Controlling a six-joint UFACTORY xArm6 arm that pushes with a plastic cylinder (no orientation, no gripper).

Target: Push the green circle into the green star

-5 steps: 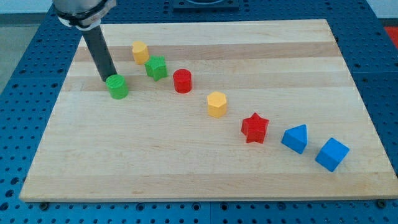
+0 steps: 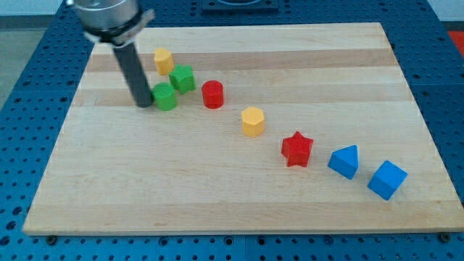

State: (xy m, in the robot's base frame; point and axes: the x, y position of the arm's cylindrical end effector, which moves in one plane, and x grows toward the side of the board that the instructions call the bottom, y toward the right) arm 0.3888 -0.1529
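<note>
The green circle (image 2: 165, 96) is a short green cylinder on the wooden board (image 2: 232, 196), in the view's upper left. The green star (image 2: 183, 77) sits just up and to the right of it, very close or touching. My tip (image 2: 144, 104) is the lower end of the dark rod and rests against the green circle's left side.
A yellow block (image 2: 163, 60) stands just above and left of the green star. A red cylinder (image 2: 212, 94) is to its right. Further down to the right lie a yellow hexagon (image 2: 252, 121), a red star (image 2: 296, 149), a blue triangle (image 2: 344, 161) and a blue cube (image 2: 386, 179).
My tip has moved to the right and pushed the green circle to the right, up close to the green star. The other blocks have not moved.
</note>
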